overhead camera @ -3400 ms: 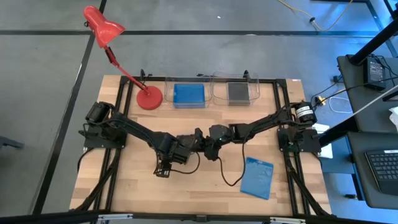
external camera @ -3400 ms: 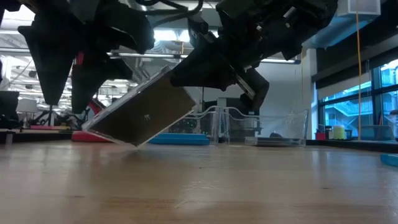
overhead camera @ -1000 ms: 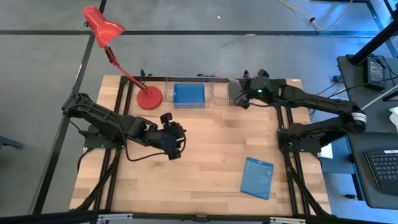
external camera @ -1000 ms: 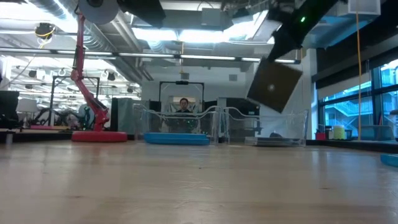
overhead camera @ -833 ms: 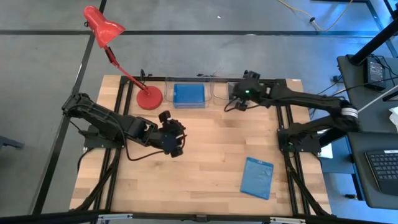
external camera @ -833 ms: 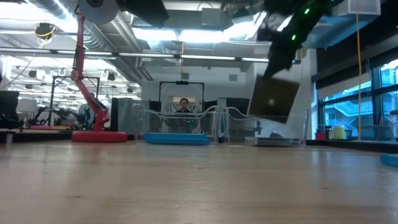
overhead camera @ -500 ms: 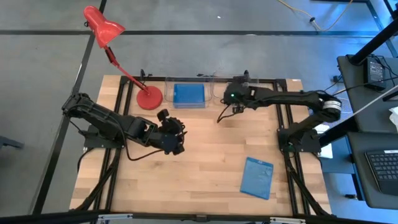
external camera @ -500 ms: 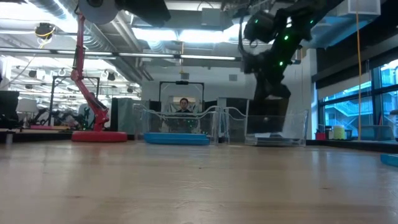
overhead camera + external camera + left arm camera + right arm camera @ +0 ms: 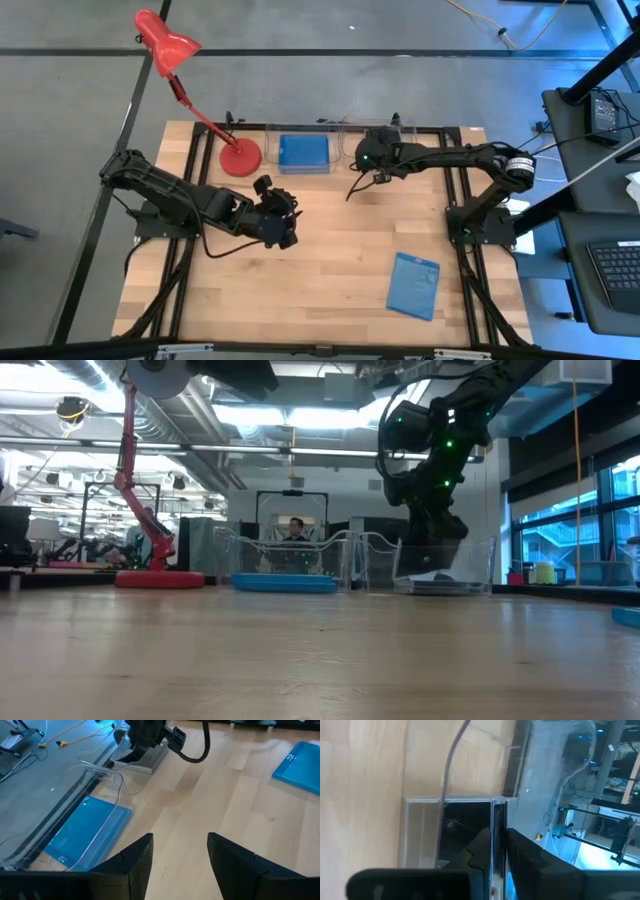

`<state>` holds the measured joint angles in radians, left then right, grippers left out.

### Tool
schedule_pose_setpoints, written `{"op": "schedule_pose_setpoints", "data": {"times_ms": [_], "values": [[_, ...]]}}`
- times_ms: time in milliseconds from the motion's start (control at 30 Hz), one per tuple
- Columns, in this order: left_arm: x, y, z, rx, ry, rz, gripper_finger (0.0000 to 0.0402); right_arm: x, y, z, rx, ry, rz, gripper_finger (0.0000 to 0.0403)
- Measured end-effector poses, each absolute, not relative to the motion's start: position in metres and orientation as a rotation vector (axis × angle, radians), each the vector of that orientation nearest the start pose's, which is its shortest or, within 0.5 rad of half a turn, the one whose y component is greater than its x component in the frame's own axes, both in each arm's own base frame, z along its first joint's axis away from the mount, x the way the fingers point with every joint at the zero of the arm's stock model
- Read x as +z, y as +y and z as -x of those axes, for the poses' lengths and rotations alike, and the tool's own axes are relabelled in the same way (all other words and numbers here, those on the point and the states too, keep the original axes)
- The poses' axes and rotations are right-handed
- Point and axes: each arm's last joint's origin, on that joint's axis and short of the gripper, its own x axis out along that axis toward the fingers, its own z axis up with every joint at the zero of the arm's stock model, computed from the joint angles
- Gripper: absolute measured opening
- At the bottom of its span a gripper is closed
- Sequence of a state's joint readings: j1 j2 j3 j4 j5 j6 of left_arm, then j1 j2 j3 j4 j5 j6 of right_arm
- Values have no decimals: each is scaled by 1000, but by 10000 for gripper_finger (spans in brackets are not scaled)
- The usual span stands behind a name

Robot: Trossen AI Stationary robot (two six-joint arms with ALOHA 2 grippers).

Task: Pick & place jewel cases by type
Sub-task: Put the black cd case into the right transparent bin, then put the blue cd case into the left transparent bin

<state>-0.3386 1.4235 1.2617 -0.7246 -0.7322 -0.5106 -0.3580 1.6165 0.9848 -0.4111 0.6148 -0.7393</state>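
My right gripper (image 9: 374, 162) points down into the right clear tray (image 9: 398, 128) at the far edge and is shut on a clear jewel case, which shows edge-on in the right wrist view (image 9: 499, 820). Below it a dark-insert case (image 9: 462, 832) lies flat in that tray. My left gripper (image 9: 283, 226) is open above the table's middle-left, touching nothing. One blue case (image 9: 303, 152) lies in the left tray, and another blue case (image 9: 413, 285) lies flat on the table near the right front. My right gripper pinches the clear case's upper edge (image 9: 498, 837) between its two fingers, coming from above and pointing down. The case hangs upright below the fingers inside the right tray. Whether its lower edge touches the case lying there, I cannot tell.
A red desk lamp stands on its base (image 9: 240, 158) at the far left, its head (image 9: 166, 40) beyond the table. The two trays (image 9: 350, 560) sit side by side along the far edge. A loose cable hangs from the right arm (image 9: 357, 185).
My right gripper has moved toward the table's far edge and into the right tray, turning about its wrist. The case it carries has gone from a tilted square low over the table's middle to upright and edge-on low inside the tray. My left gripper has risen well up and moved toward the far edge.
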Motion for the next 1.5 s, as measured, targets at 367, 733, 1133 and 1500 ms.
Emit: {"op": "schedule_pose_setpoints", "data": {"times_ms": [367,733,1133,1500], "values": [[315,-78,-279,544,644,24,184,191,-124,-285,-418,1367,746,94],[315,-78,-279,544,644,24,184,193,-123,-283,-398,1358,736,121],[315,-78,-279,544,644,24,184,203,-119,-281,-443,1339,755,174],[315,-78,-280,534,642,34,184,269,-69,-260,-653,855,255,177]]}}
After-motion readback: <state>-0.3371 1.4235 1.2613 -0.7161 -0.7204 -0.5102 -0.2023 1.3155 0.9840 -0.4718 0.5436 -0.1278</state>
